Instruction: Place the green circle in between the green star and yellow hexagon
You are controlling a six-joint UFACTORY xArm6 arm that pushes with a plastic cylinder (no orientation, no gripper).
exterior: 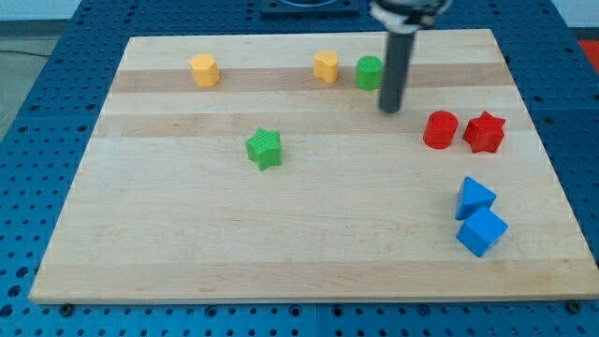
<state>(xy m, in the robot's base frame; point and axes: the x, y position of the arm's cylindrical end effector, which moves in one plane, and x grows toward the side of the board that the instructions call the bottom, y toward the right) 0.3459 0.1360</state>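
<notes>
**Tip beside green circle**

My tip (390, 109) has no jaws and holds nothing. Green circle (369, 72) sits just upper-left, contact unclear. One yellow block (326, 66) lies just left of it, another (204, 69) far left; shapes unclear. Green star (264, 148) lower-left. Red cylinder (440, 129) right.

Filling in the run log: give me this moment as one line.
my tip: right of green circle, close | green star: lower left | two yellow blocks, hexagon unclear: | circle not yet between

rod (397, 56): top cut by view's top | green circle (369, 72): right edge hidden behind rod
</notes>
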